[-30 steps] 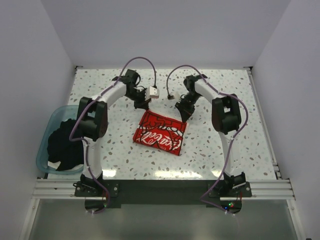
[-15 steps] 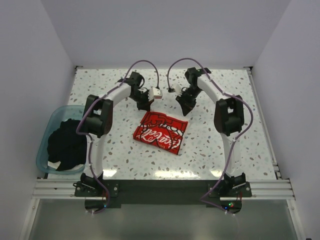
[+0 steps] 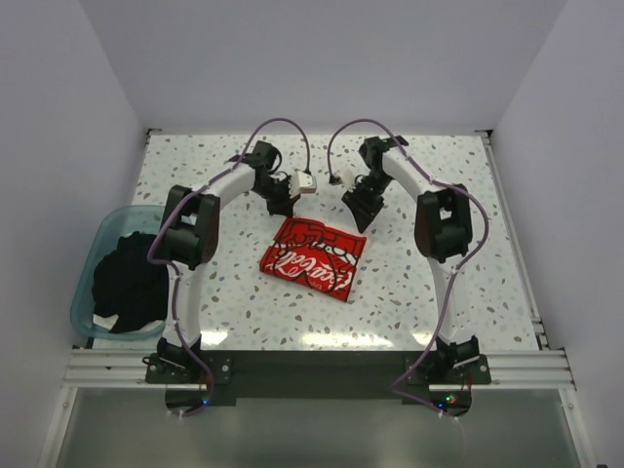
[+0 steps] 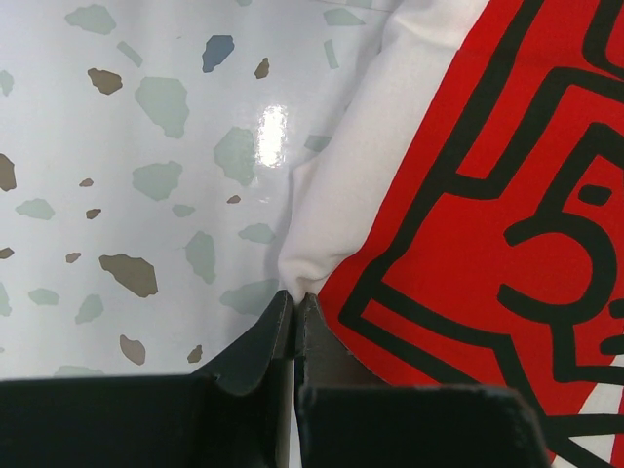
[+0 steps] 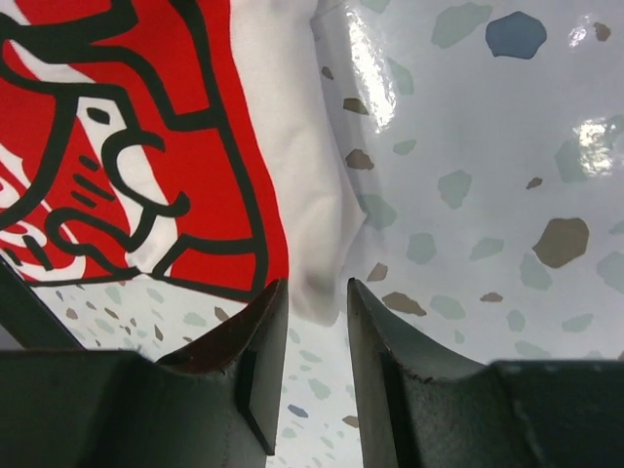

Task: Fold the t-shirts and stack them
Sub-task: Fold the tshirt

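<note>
Overhead plus wrist close-ups, shirt (image 3: 312, 257) shared

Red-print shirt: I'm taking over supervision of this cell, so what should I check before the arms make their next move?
1. Red-print shirt folded and lying flat on the table: ok.
2. Left hand free of cloth: cannot tell. It is shut, with the shirt's white corner right at its tips.
3. Right hand free of cloth: ok. It is open with nothing clamped, and the shirt's edge lies just past its tips.
4. Black shirt folded: not ok. It is bunched up in the teal tub.
5. Shirts stacked: not ok. The two lie apart.
</note>
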Robot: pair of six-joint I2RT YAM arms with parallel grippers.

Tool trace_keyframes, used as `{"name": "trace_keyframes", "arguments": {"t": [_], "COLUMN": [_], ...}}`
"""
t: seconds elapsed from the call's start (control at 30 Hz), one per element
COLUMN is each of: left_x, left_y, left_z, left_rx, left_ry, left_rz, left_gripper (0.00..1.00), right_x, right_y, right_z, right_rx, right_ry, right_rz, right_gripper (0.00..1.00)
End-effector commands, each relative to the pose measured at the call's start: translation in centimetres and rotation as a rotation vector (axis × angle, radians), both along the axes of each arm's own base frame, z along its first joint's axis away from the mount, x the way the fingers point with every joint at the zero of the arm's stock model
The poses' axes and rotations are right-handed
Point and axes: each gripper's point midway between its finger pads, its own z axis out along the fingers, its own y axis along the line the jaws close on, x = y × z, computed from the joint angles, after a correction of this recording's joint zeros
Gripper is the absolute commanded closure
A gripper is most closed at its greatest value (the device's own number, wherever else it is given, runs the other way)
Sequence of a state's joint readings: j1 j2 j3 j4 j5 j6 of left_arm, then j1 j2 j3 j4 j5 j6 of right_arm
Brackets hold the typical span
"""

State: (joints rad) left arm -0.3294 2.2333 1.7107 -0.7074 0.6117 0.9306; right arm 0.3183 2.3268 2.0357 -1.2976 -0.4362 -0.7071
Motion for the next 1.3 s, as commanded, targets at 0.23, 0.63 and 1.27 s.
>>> {"name": "trace_keyframes", "arguments": {"t": [0.23, 0.63, 1.27], "left_x": [-2.7, -3.5, -2.0], "left_y": [1.8, 3.3, 3.4], "left_z": [-4.2, -5.7, -2.9], "left_rx": [0.113, 0.184, 0.141], "left_ry": [0.090, 0.106, 0.102], "left_rz": [0.002, 0.034, 0.103], "left_gripper": [1.00, 1.00, 1.00], "right_x": [-0.9, -1.0, 6.9], "right_y": [-0.4, -2.6, -4.4], "right_z": [-0.1, 3.7, -1.9], "right_rx": [-0.014, -0.055, -0.145], "right_ry": [0.077, -0.013, -0.225], "right_rz": [-0.022, -0.002, -0.082], "right_gripper": [0.99, 1.00, 1.00]}}
